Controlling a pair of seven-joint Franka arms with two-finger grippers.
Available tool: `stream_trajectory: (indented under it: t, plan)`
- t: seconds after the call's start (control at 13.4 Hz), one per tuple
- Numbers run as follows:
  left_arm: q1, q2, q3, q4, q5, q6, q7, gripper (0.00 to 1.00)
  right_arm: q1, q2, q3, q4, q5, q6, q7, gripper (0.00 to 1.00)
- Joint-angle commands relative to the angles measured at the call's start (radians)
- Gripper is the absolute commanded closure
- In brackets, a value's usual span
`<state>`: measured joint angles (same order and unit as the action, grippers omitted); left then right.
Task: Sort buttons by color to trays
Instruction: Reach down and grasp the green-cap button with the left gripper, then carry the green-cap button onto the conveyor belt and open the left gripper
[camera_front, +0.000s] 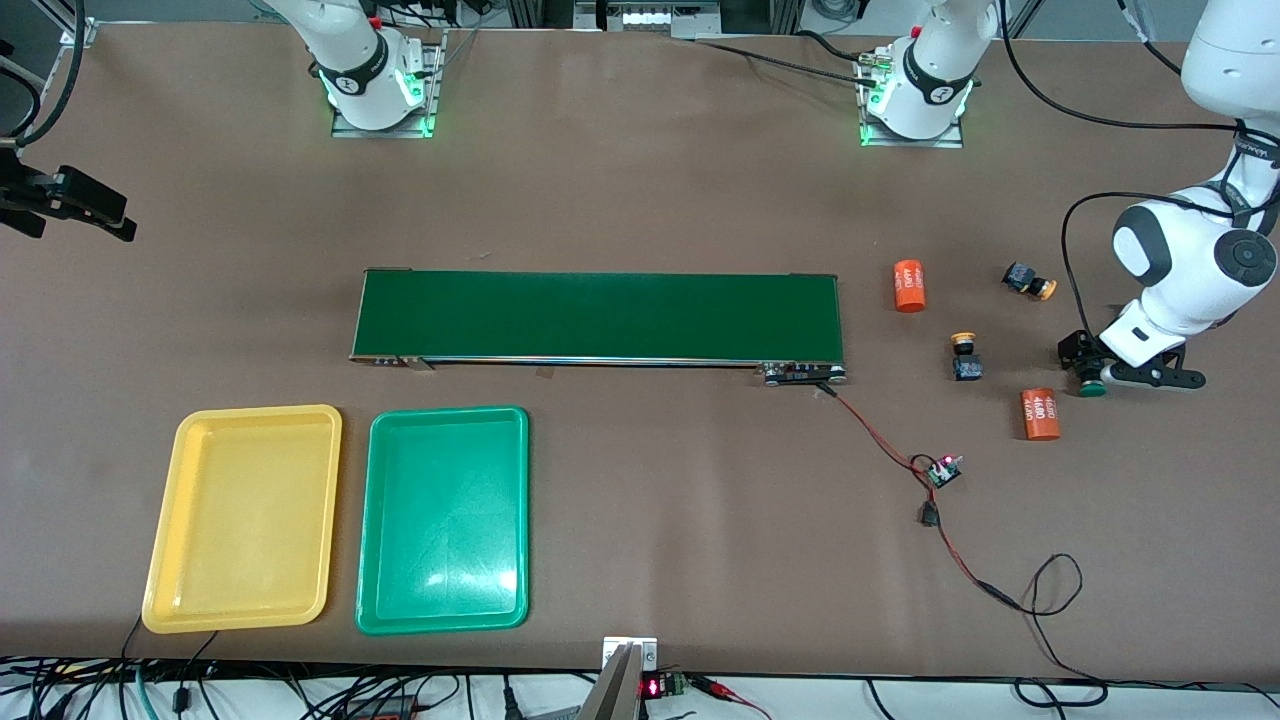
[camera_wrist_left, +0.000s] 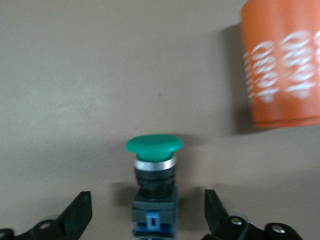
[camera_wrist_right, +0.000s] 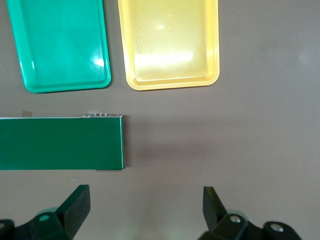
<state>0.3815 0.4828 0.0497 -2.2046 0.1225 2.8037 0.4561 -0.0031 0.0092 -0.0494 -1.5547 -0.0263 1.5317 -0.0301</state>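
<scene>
Left end effector (camera_wrist_left: 148, 215) low at bench (camera_front: 640, 180), released, fingers (camera_wrist_left: 80, 212) either side of green button (camera_wrist_left: 154, 150), not touching; orange cylinder (camera_wrist_left: 282, 65) just beside. Right end effector (camera_wrist_right: 145, 210) released, waits over bench near belt (camera_wrist_right: 60, 142) end. Trays: yellow (camera_front: 245, 518), green (camera_front: 445, 518), side by side.

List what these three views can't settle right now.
- Right gripper: cut off by the front view's edge.
- Fourth button: only green-capped button and two yellow-capped buttons show.
- Green-capped button's base: cut off in left wrist view; left gripper covers it in front view.
</scene>
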Motion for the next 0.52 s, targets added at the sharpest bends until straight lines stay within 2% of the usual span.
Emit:
stream_trajectory:
  t: [0.0, 0.07, 0.22, 0.45]
  plan:
    - [0.016, -0.018, -0.016, -0.003, 0.014, -0.003, 0.01, 0.28, -0.003, -0.009, -0.001, -0.013, -0.018, 0.013, -0.007, 0.0]
    - [0.014, -0.018, -0.017, -0.004, 0.016, -0.004, 0.006, 0.41, -0.005, -0.011, -0.001, -0.013, -0.018, 0.013, -0.007, 0.0]
    - [0.013, -0.021, -0.021, 0.003, 0.016, -0.039, 0.007, 0.77, -0.005, -0.006, -0.001, -0.011, -0.02, 0.024, -0.007, 0.0]
    - [0.011, -0.05, -0.036, 0.008, 0.014, -0.111, 0.006, 0.94, 0.0, -0.002, -0.001, -0.011, -0.02, 0.041, -0.01, 0.0]
